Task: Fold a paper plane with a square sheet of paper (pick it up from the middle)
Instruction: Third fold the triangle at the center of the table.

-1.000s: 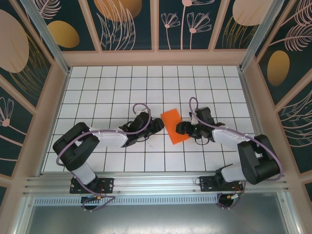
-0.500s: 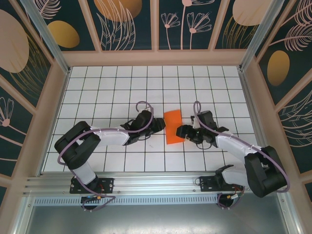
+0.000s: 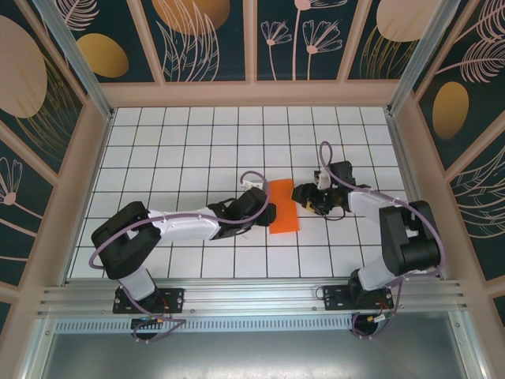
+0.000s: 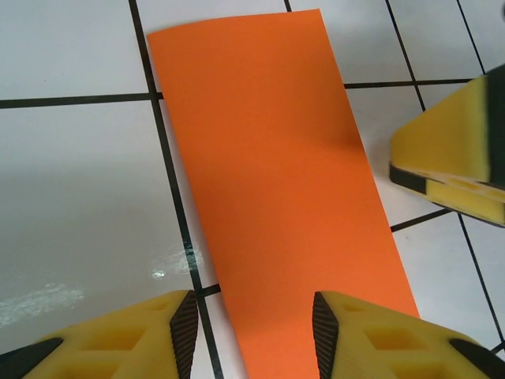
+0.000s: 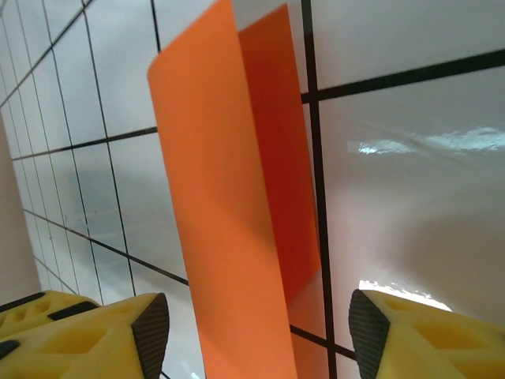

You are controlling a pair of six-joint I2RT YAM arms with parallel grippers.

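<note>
Since there are three cameras on me, I'll go one by one; from the top camera, the orange paper sheet [image 3: 284, 207] lies creased into a narrow strip on the white tiled table [image 3: 173, 142], roughly in the middle, a bit toward my right side; my left claw [image 3: 264, 212] sits low right at the strip's left long edge, and my right claw [image 3: 304, 196] is just beside its upper right edge, so the sheet is between the two of them.

On the left wrist camera, the orange paper sheet [image 4: 276, 181] looks flat on the tiles, running away from me as a long rectangle; my left claw [image 4: 254, 309] has its yellow fingers [image 4: 177, 332] apart, one over bare tile and the other over the near end of the strip, nothing pinched, so I'd call it open; a yellow fingertip of the right claw [image 4: 454, 154] pokes in at the right edge, just beside the paper's long side.

On the right wrist camera, the orange paper sheet [image 5: 229, 197] shows two layers, the lighter one lifted off the darker one rather than lying flat; my right claw [image 5: 256, 316] is spread too, with yellow fingers [image 5: 410, 339] either side of the strip's near end; not clamped on it; whether the pad touches the edge I can't tell
</note>
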